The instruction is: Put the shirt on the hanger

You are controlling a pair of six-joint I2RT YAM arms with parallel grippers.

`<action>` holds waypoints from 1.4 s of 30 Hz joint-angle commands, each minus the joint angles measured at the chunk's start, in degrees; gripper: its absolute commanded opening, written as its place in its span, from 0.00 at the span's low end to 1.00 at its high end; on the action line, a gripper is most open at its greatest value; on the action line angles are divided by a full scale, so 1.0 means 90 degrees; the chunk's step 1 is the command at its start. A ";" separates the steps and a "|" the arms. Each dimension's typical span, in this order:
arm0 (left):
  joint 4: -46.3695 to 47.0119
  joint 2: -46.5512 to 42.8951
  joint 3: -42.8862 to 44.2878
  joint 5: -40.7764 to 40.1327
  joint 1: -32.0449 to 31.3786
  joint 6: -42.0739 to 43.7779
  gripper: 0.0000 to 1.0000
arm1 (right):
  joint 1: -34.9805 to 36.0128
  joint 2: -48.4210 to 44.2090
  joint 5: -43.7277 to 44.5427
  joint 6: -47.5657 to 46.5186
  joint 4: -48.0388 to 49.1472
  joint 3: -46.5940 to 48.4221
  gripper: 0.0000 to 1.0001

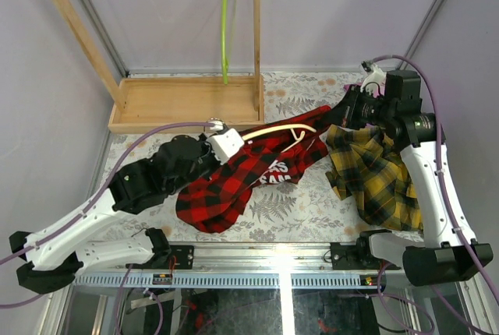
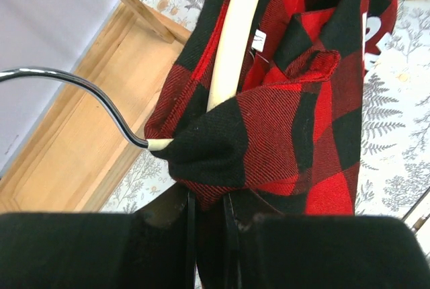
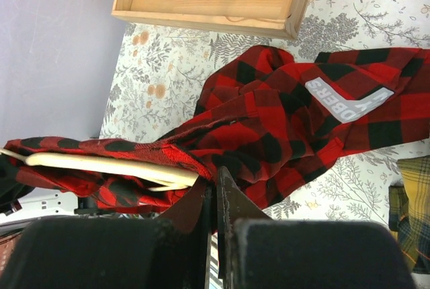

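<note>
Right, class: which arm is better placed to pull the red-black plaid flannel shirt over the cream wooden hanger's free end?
Right. The right gripper is shut on the red-black plaid flannel shirt beside the free tip of the cream wooden hanger; the left gripper pinches cloth by the metal hook, anchoring it.

Robotics lab, no question. The wooden rack (image 1: 187, 105) sits at the back with one lime-green hanger (image 1: 227, 23) on its bar. Behind the rack there are just plain lilac panels (image 1: 327, 15) on metal struts (image 1: 433, 8). In front of it is a table under a fern-print cloth (image 1: 304, 210). At the edge farthest from the rack, an aluminium rail (image 1: 273, 279) carries the bolted-down left arm (image 1: 78, 222) and right arm (image 1: 433, 187), with purple cables (image 1: 175, 125) trailing off. The shirt (image 1: 226, 183) lies in front of the rack.
</note>
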 commanded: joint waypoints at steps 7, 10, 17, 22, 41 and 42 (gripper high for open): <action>-0.0133 0.0581 0.0271 -0.1875 -0.0686 0.0118 0.00 | 0.0570 -0.0048 0.0411 0.0327 0.0028 0.0437 0.00; -0.0095 0.0692 0.0332 -0.1866 -0.0720 0.0034 0.00 | 0.1055 -0.0231 0.0402 0.0799 0.0542 0.0113 0.00; 0.0141 0.1065 0.0497 -0.1972 -0.1051 -0.0072 0.00 | 0.1909 -0.0533 -0.0139 0.2139 0.2459 -0.0455 0.00; 0.0618 0.1183 0.0449 -0.2547 -0.1102 -0.0149 0.00 | 0.2481 -0.0597 -0.0673 0.2358 0.3088 -0.0661 0.00; 0.1348 0.0149 0.0076 -0.2584 -0.1093 0.0426 0.00 | 0.2731 -0.2377 0.1550 -0.0659 -0.0661 -0.0819 0.61; 0.1240 0.0125 0.0077 -0.2371 -0.1094 0.0419 0.00 | 0.2734 -0.2403 0.1642 -0.0756 -0.0647 -0.0673 0.62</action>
